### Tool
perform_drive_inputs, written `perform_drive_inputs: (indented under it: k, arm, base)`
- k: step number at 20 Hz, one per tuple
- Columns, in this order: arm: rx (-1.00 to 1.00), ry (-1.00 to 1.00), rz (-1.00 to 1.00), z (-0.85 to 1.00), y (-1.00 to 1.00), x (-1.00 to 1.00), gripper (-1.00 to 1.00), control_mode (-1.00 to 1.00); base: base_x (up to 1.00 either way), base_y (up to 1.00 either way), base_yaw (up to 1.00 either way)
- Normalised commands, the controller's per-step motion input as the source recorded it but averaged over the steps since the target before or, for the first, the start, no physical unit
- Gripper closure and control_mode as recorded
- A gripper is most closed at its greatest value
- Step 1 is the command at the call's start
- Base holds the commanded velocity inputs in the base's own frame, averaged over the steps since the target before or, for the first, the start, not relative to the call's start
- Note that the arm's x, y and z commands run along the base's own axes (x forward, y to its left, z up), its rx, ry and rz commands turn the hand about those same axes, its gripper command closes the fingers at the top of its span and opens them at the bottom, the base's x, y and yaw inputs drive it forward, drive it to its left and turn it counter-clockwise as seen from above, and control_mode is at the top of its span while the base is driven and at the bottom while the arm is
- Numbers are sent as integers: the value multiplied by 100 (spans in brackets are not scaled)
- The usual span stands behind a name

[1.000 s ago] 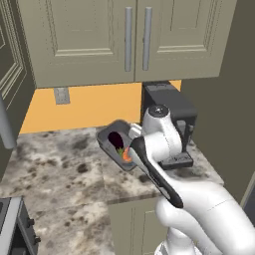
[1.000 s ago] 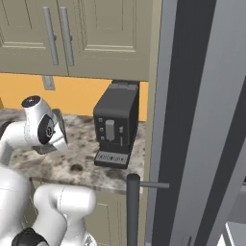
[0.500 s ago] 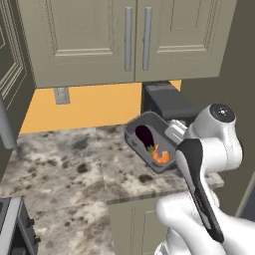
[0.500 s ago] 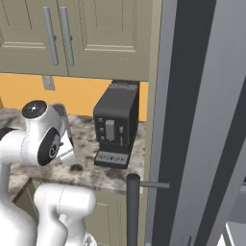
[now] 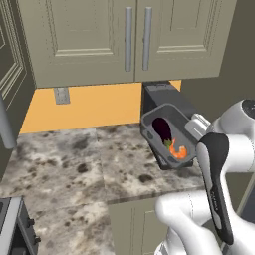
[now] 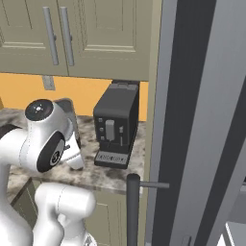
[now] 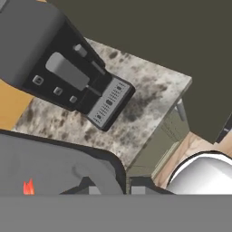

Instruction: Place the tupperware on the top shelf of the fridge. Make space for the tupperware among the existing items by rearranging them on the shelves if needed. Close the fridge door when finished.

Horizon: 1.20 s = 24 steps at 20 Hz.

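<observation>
Over the speckled stone counter [image 5: 74,164], beneath beige cabinets [image 5: 124,35], my gripper [image 5: 195,125] is clamping the tupperware [image 5: 167,134] tilted at its 9 o'clock, carrying it toward the coffee machine [image 6: 116,125].

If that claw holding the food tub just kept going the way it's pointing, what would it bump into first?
Probably the black coffee machine. In the hand view the gripper, shut on the tupperware, looks along the speckled countertop toward the machine's front and drip tray. Depth is hard to judge, so it might meet the countertop first.
</observation>
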Motion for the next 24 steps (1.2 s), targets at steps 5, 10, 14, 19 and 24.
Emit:
perform_drive_inputs:
  k: [5, 10, 14, 19, 24]
  arm:
    - [0, 0, 0, 0, 0, 7, 100, -100]
    - [0, 0, 0, 0, 0, 0, 100, 100]
    - [0, 0, 0, 0, 0, 0, 100, 100]
    - [0, 0, 0, 0, 0, 0, 100, 100]
    - [0, 0, 0, 0, 0, 0, 100, 100]
  base:
    - [0, 0, 0]
    - [-29, 0, 2]
    - [-96, 0, 5]
    - [-84, 9, 0]
    - [-55, 4, -34]
